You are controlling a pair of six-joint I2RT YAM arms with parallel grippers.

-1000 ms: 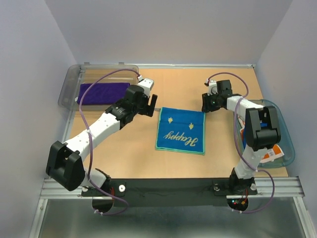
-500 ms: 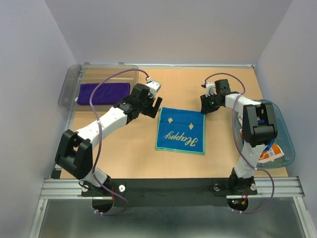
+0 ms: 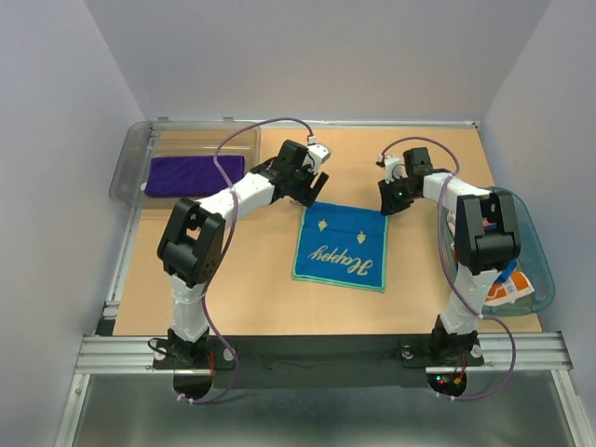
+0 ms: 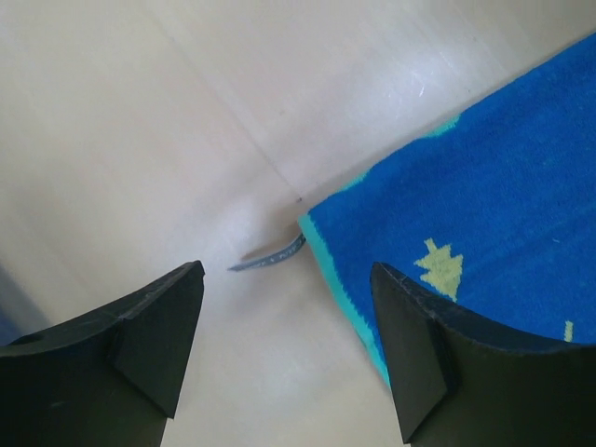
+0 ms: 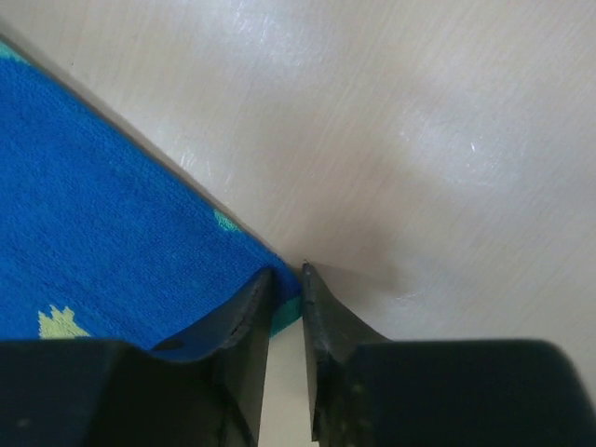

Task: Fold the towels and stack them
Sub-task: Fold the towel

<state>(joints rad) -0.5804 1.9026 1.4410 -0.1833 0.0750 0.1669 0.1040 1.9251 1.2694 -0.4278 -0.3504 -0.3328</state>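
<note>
A blue towel (image 3: 340, 244) with a teal border and yellow lettering lies flat mid-table. My left gripper (image 3: 314, 190) hovers open over its far-left corner; in the left wrist view the corner of the towel (image 4: 494, 205) and its grey tag (image 4: 270, 256) lie between the spread fingers of that gripper (image 4: 284, 279). My right gripper (image 3: 386, 199) is at the far-right corner. In the right wrist view the gripper (image 5: 286, 275) has nearly met, with the teal corner of the towel (image 5: 102, 242) pinched between its fingers. A purple towel (image 3: 194, 174) lies folded in the bin.
The clear grey bin (image 3: 130, 158) sits at the far left edge. A teal basket (image 3: 540, 270) at the right edge holds a white and orange cloth (image 3: 507, 291). The right arm's elbow stands over that basket. Walls close in the table's sides.
My left arm has swung right and forward from beside the bin to the blue towel's far-left corner. My right gripper's fingers have narrowed onto the far-right corner.
</note>
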